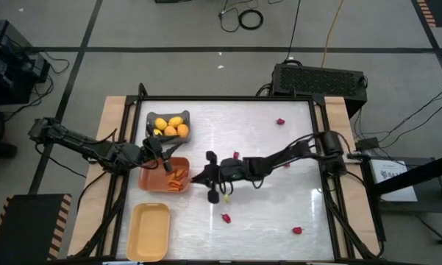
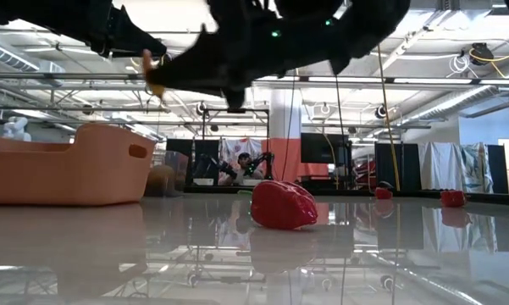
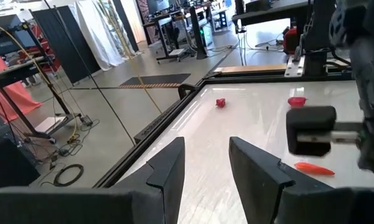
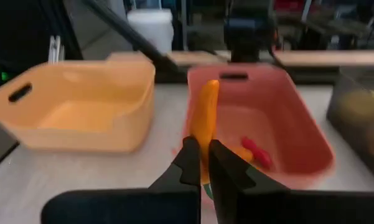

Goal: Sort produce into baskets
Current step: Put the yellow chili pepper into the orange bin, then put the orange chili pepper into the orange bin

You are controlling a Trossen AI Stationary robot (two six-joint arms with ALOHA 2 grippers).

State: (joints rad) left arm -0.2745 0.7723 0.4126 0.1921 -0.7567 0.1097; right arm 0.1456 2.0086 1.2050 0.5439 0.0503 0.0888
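My right gripper (image 4: 202, 163) is shut on a little orange carrot (image 4: 206, 118) just right of the orange bin (image 1: 164, 175), which holds several carrots. In the high view this gripper (image 1: 198, 177) is at mid-table. The grey bin (image 1: 168, 125) behind holds several yellow lemons. The pale yellow bin (image 1: 150, 232) stands near the front edge. My left gripper (image 3: 205, 168) is open and empty; in the high view it (image 1: 164, 160) hovers over the orange bin's far rim. Red peppers (image 1: 280, 121) (image 1: 297, 230) lie on the table. My right gripper pinches the carrot's near end (image 4: 203, 154) between its two fingers. The fingers come about level from the table's right and lie along the carrot. The carrot sticks out past the fingertips toward the orange bin (image 4: 261, 118). In the low view the carrot (image 2: 157, 76) is lifted clear of the table.
More red peppers lie by the right arm (image 1: 236, 155) and nearer the front (image 1: 226, 218); the low view shows one close up (image 2: 284, 205). A small orange-red piece (image 3: 314, 168) lies on the table in the left wrist view. A black frame edges the table.
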